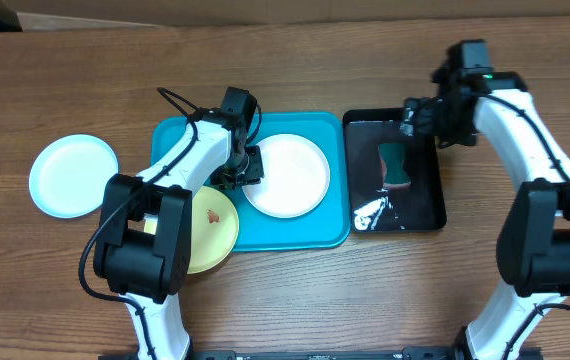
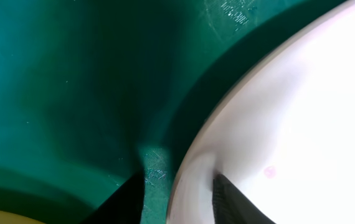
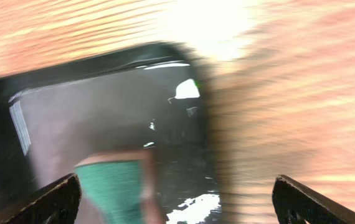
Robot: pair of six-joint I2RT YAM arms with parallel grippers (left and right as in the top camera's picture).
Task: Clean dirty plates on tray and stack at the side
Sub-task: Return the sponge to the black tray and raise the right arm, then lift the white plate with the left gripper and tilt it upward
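Spreading widest beneath everything, the wooden surface (image 1: 65, 300) is carrying the turquoise tray (image 1: 300, 232), which is sitting mid-scene and serving as the reference for the rest. Just off the tray's right side, a smaller black tray (image 1: 427, 200) is lying, looking wet. The white plate (image 1: 290, 175) is resting flat inside the tray, toward its right half. The yellow-green plate (image 1: 220, 238) is overhanging the tray's near left corner, partly under the left arm, and is showing a reddish smear (image 1: 213, 213). The pale mint plate (image 1: 73, 176) is sitting on the surface well off the tray's left side (apparently the stacking spot).

A green sponge (image 1: 395, 165) is lying in the black tray, its long axis running parallel to that tray's long sides. The right end effector (image 1: 415, 118) is hovering over the black tray's far end, spread wide and empty; that arm is the nearer one to the sponge.

The left end effector (image 2: 177, 186) is sitting at the white plate's left rim, its fingers (image 2: 230, 199) straddling that rim at a narrow spread. One finger is inside the plate; the other is over the tray floor with a sliver of tray showing beside the rim, so it is not looking clamped. The plate is lying on the tray-centre side of it.
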